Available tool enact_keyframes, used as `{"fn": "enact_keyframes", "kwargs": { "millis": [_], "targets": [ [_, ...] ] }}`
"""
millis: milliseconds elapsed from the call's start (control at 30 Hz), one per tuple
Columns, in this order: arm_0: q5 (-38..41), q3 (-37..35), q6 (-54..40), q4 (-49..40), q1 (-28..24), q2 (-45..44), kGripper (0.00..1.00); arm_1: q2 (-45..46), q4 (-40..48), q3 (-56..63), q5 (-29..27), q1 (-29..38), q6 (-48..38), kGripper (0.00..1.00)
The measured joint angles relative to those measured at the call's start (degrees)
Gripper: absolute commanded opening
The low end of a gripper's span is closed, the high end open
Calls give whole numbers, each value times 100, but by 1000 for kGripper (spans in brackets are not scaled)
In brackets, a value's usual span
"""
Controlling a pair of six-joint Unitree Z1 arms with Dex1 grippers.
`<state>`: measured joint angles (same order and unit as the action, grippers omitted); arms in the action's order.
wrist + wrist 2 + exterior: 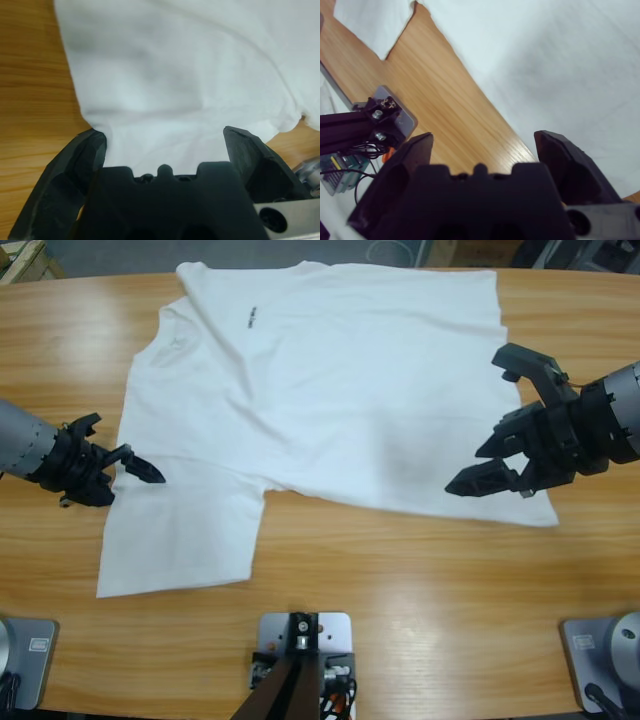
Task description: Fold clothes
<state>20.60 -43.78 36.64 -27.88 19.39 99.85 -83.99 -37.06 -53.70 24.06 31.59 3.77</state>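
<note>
High view is showing the T-shirt (330, 390) lying crosswise on the desk (400, 580) — left claw (128, 466) and right claw (510, 425) both gaping open, hovering at opposite edges.

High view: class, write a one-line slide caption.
White T-shirt spread on the wooden table, open left gripper and open right gripper at opposite edges.

Small dark mark (253, 315) too tiny to read.
</note>
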Motion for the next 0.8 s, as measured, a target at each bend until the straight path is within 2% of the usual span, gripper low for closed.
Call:
{"fn": "enact_keyframes", "kwargs": {
  "millis": [100, 133, 233, 267, 733, 800],
  "targets": [
    [1, 0, 0, 49, 52, 0, 512, 0, 0, 0, 0, 0, 0, 826],
    [1, 0, 0, 61, 69, 1, 425, 0, 0, 0, 0, 0, 0, 826],
    [1, 18, 0, 85, 107, 4, 24, 0, 0, 0, 0, 0, 0, 818],
    [1, 36, 0, 101, 115, 4, 0, 0, 0, 0, 0, 0, 0, 816],
    [1, 453, 0, 425, 156, -155, 0, -17, 0, 0, 0, 0, 0, 810],
    [8, 478, 0, 433, 163, -239, 0, -17, 0, 0, -1, 0, -2, 734]
  ]
}}
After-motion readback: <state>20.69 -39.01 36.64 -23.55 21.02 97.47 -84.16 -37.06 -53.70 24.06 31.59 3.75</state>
